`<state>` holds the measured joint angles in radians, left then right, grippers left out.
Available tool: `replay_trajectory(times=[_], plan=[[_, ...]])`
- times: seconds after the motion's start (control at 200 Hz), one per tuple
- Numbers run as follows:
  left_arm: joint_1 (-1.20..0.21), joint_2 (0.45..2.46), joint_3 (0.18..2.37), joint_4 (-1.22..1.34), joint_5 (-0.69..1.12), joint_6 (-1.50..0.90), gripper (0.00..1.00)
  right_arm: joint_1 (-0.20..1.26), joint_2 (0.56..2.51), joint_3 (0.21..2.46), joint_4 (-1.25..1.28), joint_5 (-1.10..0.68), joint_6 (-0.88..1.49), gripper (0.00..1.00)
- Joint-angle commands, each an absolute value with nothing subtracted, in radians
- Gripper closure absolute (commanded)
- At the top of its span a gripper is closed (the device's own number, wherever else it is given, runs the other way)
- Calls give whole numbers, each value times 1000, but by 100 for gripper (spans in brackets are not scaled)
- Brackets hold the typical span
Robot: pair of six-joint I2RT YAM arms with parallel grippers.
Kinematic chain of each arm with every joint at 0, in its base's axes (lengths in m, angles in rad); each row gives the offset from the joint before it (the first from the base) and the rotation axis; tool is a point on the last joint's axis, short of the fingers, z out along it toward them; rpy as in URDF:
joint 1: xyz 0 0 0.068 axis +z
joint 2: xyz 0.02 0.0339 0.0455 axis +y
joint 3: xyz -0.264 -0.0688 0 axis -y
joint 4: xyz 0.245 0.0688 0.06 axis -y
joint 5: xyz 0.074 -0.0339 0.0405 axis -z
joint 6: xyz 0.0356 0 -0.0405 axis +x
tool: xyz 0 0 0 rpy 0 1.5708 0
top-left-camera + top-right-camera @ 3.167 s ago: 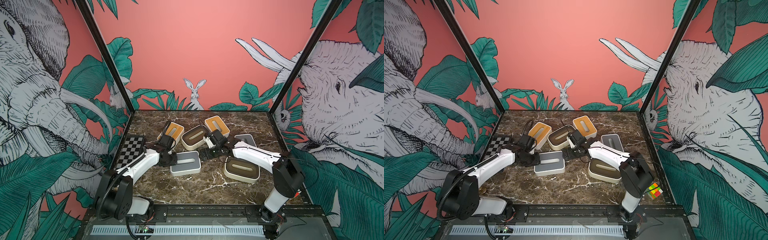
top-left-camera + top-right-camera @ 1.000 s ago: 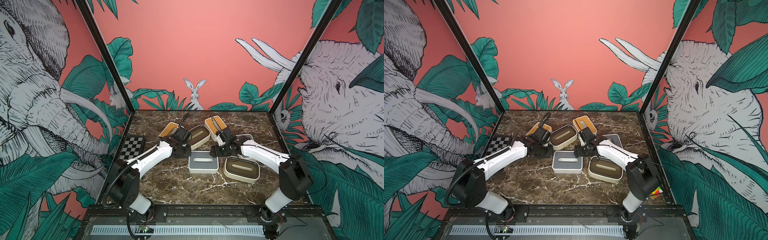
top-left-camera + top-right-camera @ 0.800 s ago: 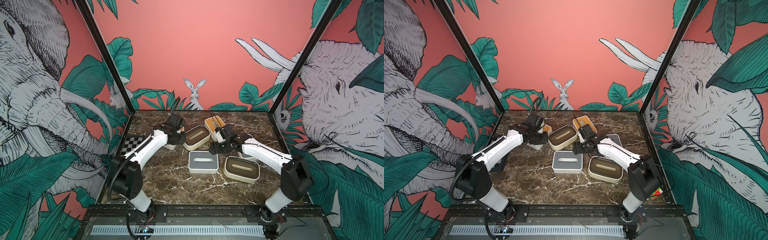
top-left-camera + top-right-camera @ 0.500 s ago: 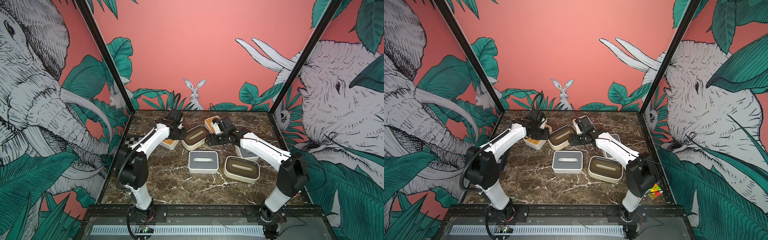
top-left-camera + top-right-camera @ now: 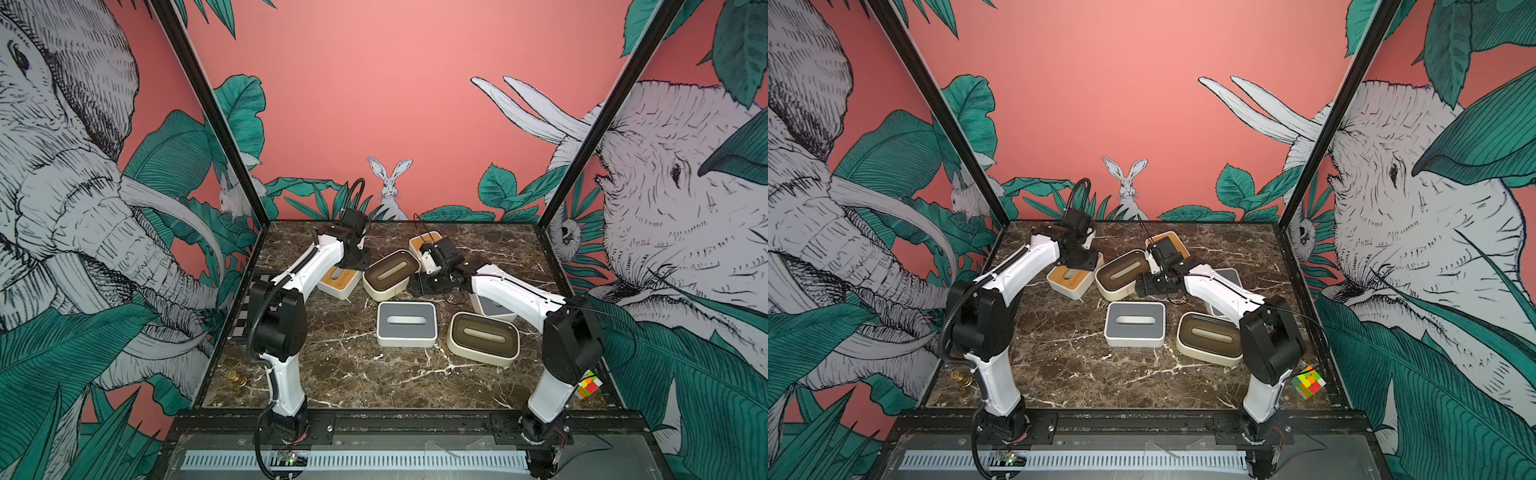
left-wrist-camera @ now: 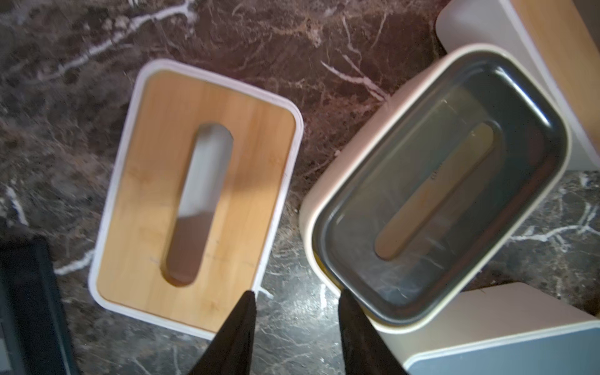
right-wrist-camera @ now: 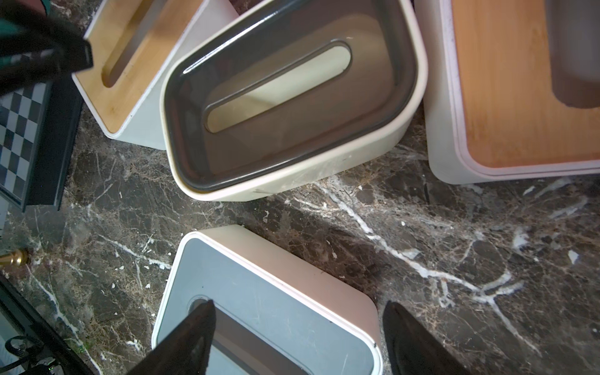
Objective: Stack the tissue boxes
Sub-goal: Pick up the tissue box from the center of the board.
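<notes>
While the left pincer (image 6: 296,292), narrowly open and empty, hangs between a tan box (image 6: 146,211) and a dark box (image 6: 389,181), both showing pale insides, the right pincer (image 7: 298,302), wide and empty, hovers over a grey box (image 7: 246,276).

L hand (image 6: 296,293) slightly parted, R hand (image 7: 298,303) spread wide, both empty.

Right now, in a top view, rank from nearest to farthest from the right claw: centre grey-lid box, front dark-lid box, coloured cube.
1. centre grey-lid box, mid-table, beside the right claw.
2. front dark-lid box, front right.
3. coloured cube, front-right corner.
</notes>
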<state>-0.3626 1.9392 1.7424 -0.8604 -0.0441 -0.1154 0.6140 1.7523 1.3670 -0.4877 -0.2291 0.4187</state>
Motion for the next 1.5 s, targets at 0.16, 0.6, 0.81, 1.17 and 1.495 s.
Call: replay_trajectory(times=[0.16,0.6,0.81,1.17,1.495], plan=[[-320,2078,1856,-1044,-109,255,54,613,1698,1341,-454,-267,414,18],[-311,2104,1858,-1057,-71,384,39,613,1704,1319,-439,-284,432,17],[-289,2112,1851,-1008,-43,361,39,613,1704,1319,-439,-285,431,17],[-279,2148,1865,-991,36,330,40,613,1706,1284,-434,-293,448,15],[-279,2177,1868,-984,7,276,40,613,1716,1288,-425,-306,449,14]])
